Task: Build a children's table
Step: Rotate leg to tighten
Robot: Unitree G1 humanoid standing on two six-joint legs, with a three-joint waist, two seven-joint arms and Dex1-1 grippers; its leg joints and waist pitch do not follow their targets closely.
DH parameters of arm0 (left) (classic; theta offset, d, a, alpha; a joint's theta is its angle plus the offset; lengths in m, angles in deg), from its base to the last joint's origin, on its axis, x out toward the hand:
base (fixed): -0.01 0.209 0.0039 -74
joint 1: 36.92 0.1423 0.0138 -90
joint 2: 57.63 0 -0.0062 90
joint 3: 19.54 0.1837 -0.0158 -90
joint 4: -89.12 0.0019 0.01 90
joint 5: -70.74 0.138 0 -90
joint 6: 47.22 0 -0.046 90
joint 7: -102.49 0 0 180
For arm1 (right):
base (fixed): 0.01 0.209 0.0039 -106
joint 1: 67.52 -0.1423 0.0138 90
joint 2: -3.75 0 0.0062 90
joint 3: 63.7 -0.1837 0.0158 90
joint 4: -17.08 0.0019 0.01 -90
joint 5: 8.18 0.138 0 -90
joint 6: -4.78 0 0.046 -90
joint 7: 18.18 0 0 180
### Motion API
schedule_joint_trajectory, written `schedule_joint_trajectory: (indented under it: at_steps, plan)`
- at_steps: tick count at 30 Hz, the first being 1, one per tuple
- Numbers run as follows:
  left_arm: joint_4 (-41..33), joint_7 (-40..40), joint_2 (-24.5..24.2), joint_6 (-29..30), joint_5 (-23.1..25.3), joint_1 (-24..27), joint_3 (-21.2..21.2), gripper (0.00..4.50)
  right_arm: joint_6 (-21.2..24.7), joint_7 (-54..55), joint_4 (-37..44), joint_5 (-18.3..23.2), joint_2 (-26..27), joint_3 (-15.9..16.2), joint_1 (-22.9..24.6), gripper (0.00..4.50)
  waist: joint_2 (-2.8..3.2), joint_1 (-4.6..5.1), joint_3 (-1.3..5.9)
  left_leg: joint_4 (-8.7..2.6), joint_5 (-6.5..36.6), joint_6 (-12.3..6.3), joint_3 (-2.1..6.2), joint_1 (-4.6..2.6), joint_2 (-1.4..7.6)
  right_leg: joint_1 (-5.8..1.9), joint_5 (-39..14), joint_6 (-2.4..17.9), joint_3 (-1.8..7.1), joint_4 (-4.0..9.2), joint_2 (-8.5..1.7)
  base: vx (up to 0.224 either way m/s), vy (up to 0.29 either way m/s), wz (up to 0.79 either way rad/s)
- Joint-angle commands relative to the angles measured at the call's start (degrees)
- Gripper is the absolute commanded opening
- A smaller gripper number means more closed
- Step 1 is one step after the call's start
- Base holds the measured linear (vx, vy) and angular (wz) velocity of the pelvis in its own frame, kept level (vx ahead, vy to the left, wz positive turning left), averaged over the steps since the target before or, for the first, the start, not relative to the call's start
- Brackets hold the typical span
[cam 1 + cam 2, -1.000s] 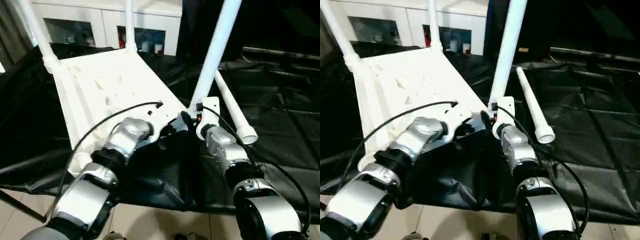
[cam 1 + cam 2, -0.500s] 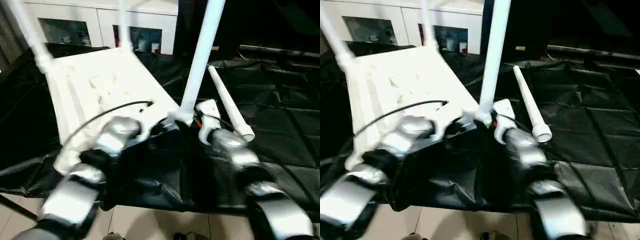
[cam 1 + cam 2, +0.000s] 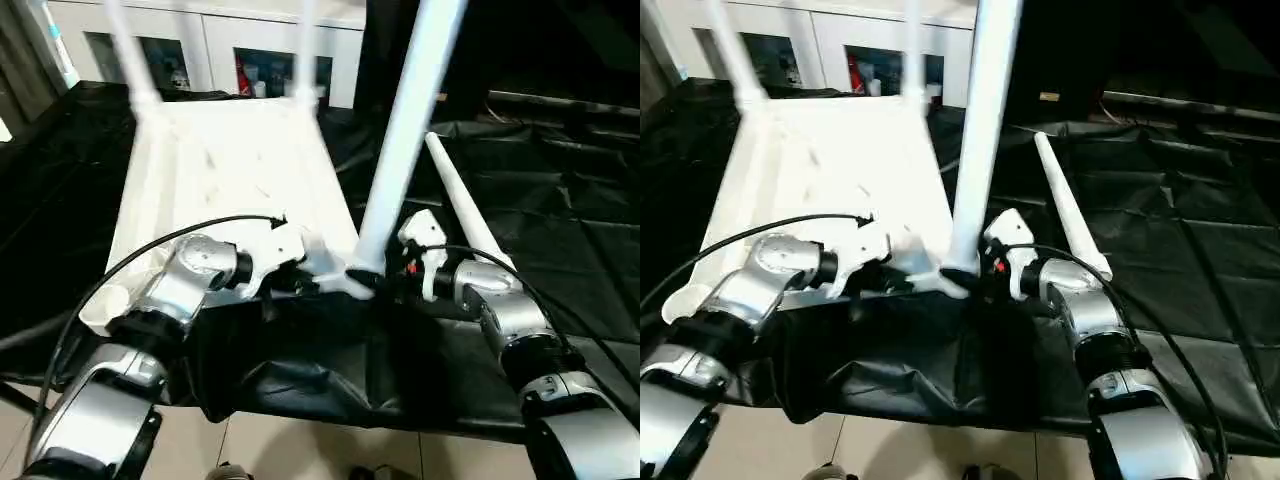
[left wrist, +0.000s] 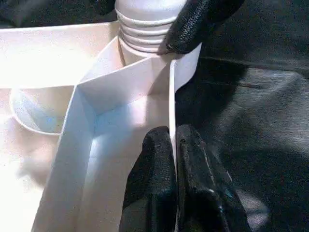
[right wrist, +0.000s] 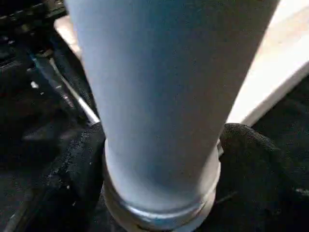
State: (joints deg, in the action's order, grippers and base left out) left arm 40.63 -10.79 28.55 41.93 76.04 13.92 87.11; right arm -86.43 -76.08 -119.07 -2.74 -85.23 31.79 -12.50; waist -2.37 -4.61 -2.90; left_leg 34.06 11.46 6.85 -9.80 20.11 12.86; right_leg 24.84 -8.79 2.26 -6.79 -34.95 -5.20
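Note:
The children's table lies upside down, its white tabletop resting on black cloth. Two legs stand in the far corners. A third leg stands in the near right corner socket. One loose leg lies on the cloth to the right. My left gripper is shut on the tabletop's near rim, just beside that socket. My right gripper stands open around the base of the third leg, one finger close on each side. The near left socket holds nothing.
Black cloth covers the work surface and hangs over its near edge. A white glass-door cabinet stands behind the table. Tiled floor shows below the edge. Black cables run along both forearms.
The table has shifted. My right gripper's jaws have widened around the base of the near leg. My left gripper keeps its hold on the rim.

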Motion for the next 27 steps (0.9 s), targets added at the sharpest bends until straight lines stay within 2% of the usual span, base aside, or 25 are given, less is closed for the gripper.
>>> schedule_joint_trajectory:
  at_steps: [1,2,6,7,8,13,14,15,16,17,20,21,23,24,26,27]
  plan:
    - [-0.87,2.6,0.39,-1.09,-1.24,0.89,1.08,0.0,0.71,0.21,0.85,0.21,-1.18,-0.31,0.56,3.47,0.16,0.06,3.97,-3.71,8.21,-4.49,-0.52,0.36,0.45,-4.49,-15.36,9.95,3.25,4.15,-3.01,0.0,0.0,0.0]
    - [-1.03,2.64,0.28,-1.0,-1.25,0.96,1.03,0.0,0.84,0.15,1.02,0.29,-1.04,-0.36,0.62,3.45,-0.09,-0.05,3.99,-3.69,8.08,-4.39,-0.52,0.34,0.41,-4.48,-15.67,9.72,3.25,4.12,-3.04,0.0,0.0,0.0]
    - [-1.54,2.67,0.01,-0.56,-1.12,1.21,0.82,0.0,1.25,-0.55,1.35,0.5,-0.75,-0.13,0.86,3.12,-0.03,-0.24,4.02,-3.68,7.64,-4.33,-0.55,0.35,0.4,-4.47,-15.55,9.43,3.3,4.12,-3.02,0.0,0.0,0.0]
    - [-1.56,2.65,-0.02,-0.57,-1.1,1.26,0.81,0.0,1.29,-0.6,1.38,0.5,-0.7,-0.07,0.93,2.97,-0.25,-0.22,4.02,-3.67,7.58,-4.37,-0.57,0.39,0.41,-4.48,-15.57,9.36,3.29,4.11,-3.02,0.0,0.0,0.0]
    - [-1.64,2.58,-0.05,-0.51,-1.11,1.35,0.81,0.0,1.35,-0.59,1.51,0.45,-0.62,-0.02,1.09,2.86,-0.11,-0.29,4.01,-3.71,7.45,-4.28,-0.53,0.33,0.44,-4.46,-15.66,9.35,3.3,4.07,-3.07,0.0,0.0,0.0]
    - [-0.87,-1.44,0.99,0.71,-0.16,1.32,0.4,0.0,0.8,6.97,-0.76,-0.44,1.2,-1.6,1.23,2.74,-0.23,-0.06,3.88,-3.76,7.51,-3.67,-0.53,0.45,0.33,-4.4,-17.06,8.55,3.31,4.19,-3.05,0.0,0.0,0.0]
    - [0.95,-6.47,2.34,1.73,0.94,0.34,-0.31,0.0,1.3,12.95,-2.66,-0.87,2.67,-2.81,0.87,2.73,-0.18,0.17,3.74,-3.84,8.45,-2.9,-0.53,0.3,0.2,-4.21,-19.81,7.61,3.22,4.66,-2.98,0.0,0.0,0.0]
    - [0.95,-6.47,2.34,1.73,0.94,0.34,-0.31,0.0,1.3,12.95,-2.66,-0.87,2.67,-2.81,0.87,2.73,-0.15,0.24,3.69,-3.85,8.95,-2.69,-0.52,0.19,0.13,-4.15,-21.19,7.18,3.15,4.9,-3.02,0.0,0.0,0.0]
    - [1.81,-8.77,3.78,2.94,0.9,-0.25,-0.82,0.0,3.04,19.34,-4.37,-0.56,4.45,-4.4,0.4,2.72,-0.46,0.37,3.67,-3.84,9.35,-2.51,-0.53,0.19,0.1,-4.18,-22.48,6.65,3.1,5.03,-2.97,0.0,0.0,0.0]
    - [2.31,-10.76,4.67,3.74,1.26,-0.63,-0.96,0.0,4.55,23.18,-5.37,-0.03,5.63,-5.56,-0.02,2.72,-0.31,0.48,3.54,-3.85,9.93,-2.25,-0.51,0.06,-0.08,-3.95,-25.21,5.71,3.03,5.39,-3.0,0.0,0.0,0.0]
    - [4.62,-18.31,7.84,6.37,2.45,-2.31,-1.64,0.0,7.16,32.98,-7.84,0.2,8.62,-7.42,-1.08,2.72,-0.43,1.04,3.5,-3.67,10.82,-1.69,-0.39,-0.04,-0.39,-3.76,-30.27,3.35,2.63,6.18,-2.96,0.0,0.0,0.0]
    - [6.39,-23.73,10.28,8.24,2.66,-3.56,-2.58,0.0,7.57,37.53,-8.85,-0.05,10.51,-7.73,-1.54,2.72,-0.38,1.1,3.43,-3.61,10.86,-1.89,-0.46,0.01,-0.46,-3.62,-31.13,2.64,2.62,6.47,-2.97,0.0,0.0,0.0]
    - [7.77,-28.31,12.88,9.93,2.51,-4.69,-3.38,0.0,7.43,41.73,-9.95,-0.95,12.53,-7.24,-2.2,2.72,-0.48,1.13,3.53,-3.52,11.46,-1.96,-0.43,-0.12,-0.6,-3.49,-31.99,1.97,2.42,6.66,-2.86,0.0,0.0,0.0]
    - [7.77,-28.31,12.88,9.93,2.51,-4.69,-3.38,0.0,7.43,41.73,-9.95,-0.95,12.53,-7.24,-2.2,2.72,-0.43,1.06,3.54,-3.54,11.45,-2.01,-0.35,-0.07,-0.59,-3.51,-31.97,1.88,2.37,6.64,-2.95,0.0,0.0,0.0]
    - [8.26,-30.27,15.82,10.16,3.17,-5.39,-2.59,0.0,6.49,45.3,-11.06,-0.73,16.06,-7.37,-3.46,2.72,-0.41,0.97,3.53,-3.64,11.88,-2.65,-0.35,-0.27,-0.53,-3.24,-31.35,1.81,2.4,6.77,-2.95,0.0,0.0,0.0]
    - [8.24,-30.27,16.16,9.9,3.28,-5.46,-2.4,0.0,6.0,45.54,-11.17,-1.07,16.45,-7.15,-3.68,2.72,-0.37,1.03,3.58,-3.74,12.16,-2.86,-0.25,-0.16,-0.47,-3.39,-30.79,2.05,2.34,6.68,-2.96,0.0,0.0,0.0]
